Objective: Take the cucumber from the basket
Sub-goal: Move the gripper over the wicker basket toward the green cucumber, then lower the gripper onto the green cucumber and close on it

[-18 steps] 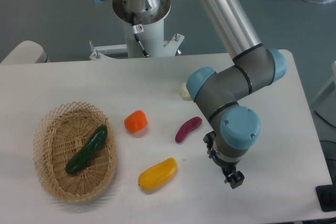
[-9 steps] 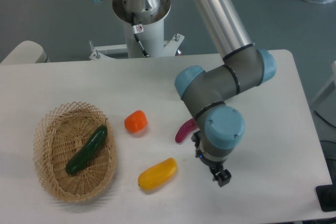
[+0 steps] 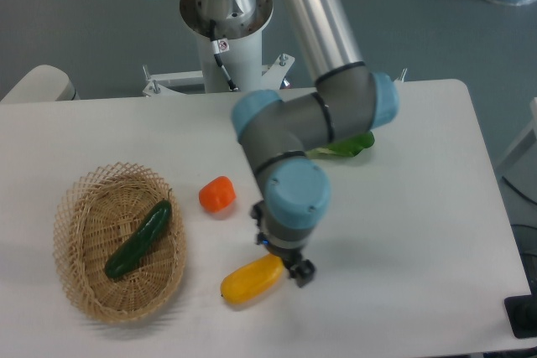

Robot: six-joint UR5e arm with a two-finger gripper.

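The dark green cucumber (image 3: 138,239) lies on a slant inside the oval wicker basket (image 3: 70,279) at the left of the table. My gripper (image 3: 300,273) hangs under the blue wrist near the middle front of the table, far right of the basket. It sits just beside the right end of a yellow pepper. Only a small black part of the gripper shows beneath the wrist. Whether its fingers are open or shut cannot be made out, and nothing is seen held.
A yellow pepper (image 3: 250,279) lies right of the basket and an orange pepper (image 3: 217,194) behind it. A leafy green vegetable (image 3: 346,145) peeks out behind the arm's elbow. The robot base (image 3: 225,14) stands at the table's back edge.
The arm has swung left across the table, carrying the gripper from the right front to beside the yellow pepper. It now covers the purple eggplant, and the leafy green has come into view.
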